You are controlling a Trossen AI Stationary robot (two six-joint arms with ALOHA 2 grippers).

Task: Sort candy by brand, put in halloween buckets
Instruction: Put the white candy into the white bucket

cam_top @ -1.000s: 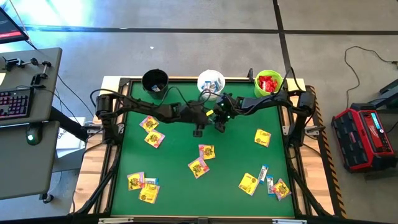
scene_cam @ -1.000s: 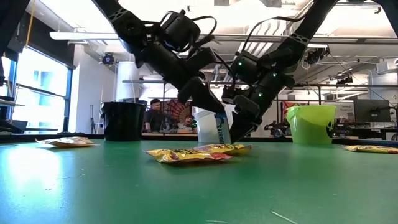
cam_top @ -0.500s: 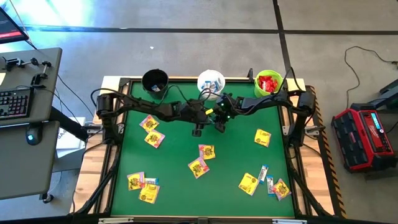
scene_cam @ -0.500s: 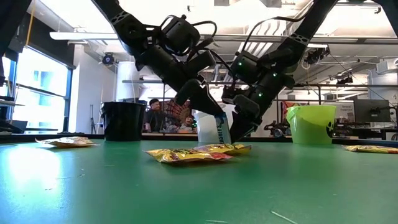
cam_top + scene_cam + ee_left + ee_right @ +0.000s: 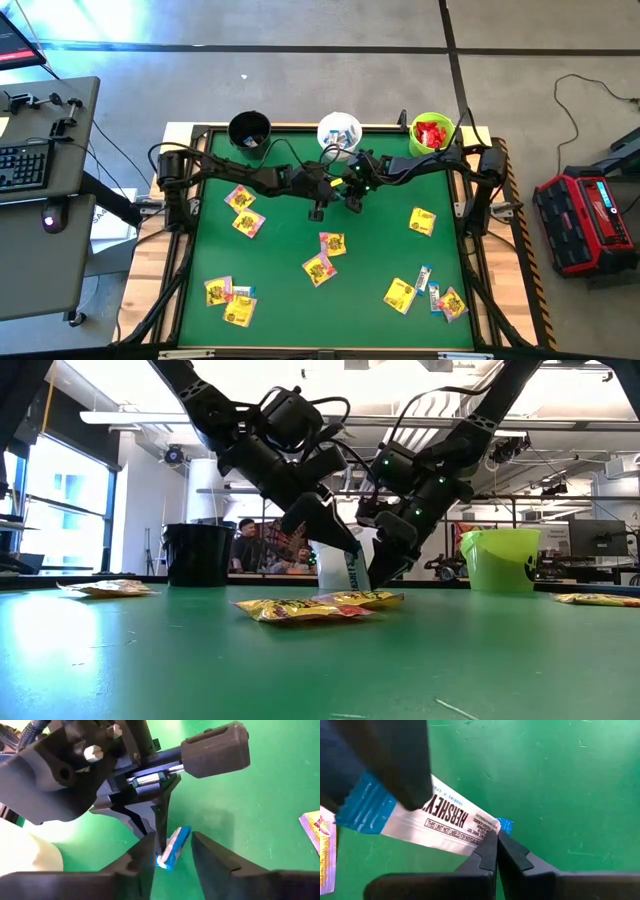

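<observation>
Right gripper [image 5: 496,837] pinching corner of white-and-blue packet [image 5: 440,820] – fingers pressed together; left gripper [image 5: 171,851] spread around its other end, near white bucket [image 5: 339,130].

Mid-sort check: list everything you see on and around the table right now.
black bucket: one, far edge, left
white bucket: one, far edge, middle
lime green bucket: one, far edge, right, red candy inside
yellow packets: about nine, scattered over green mat
loose white-and-blue packets: three, two right front, one left front
held white-and-blue packet: one, on end before white bucket
red case: one, floor, right
right gripper: shut on held packet's end
left gripper: open, fingers either side of it
</observation>
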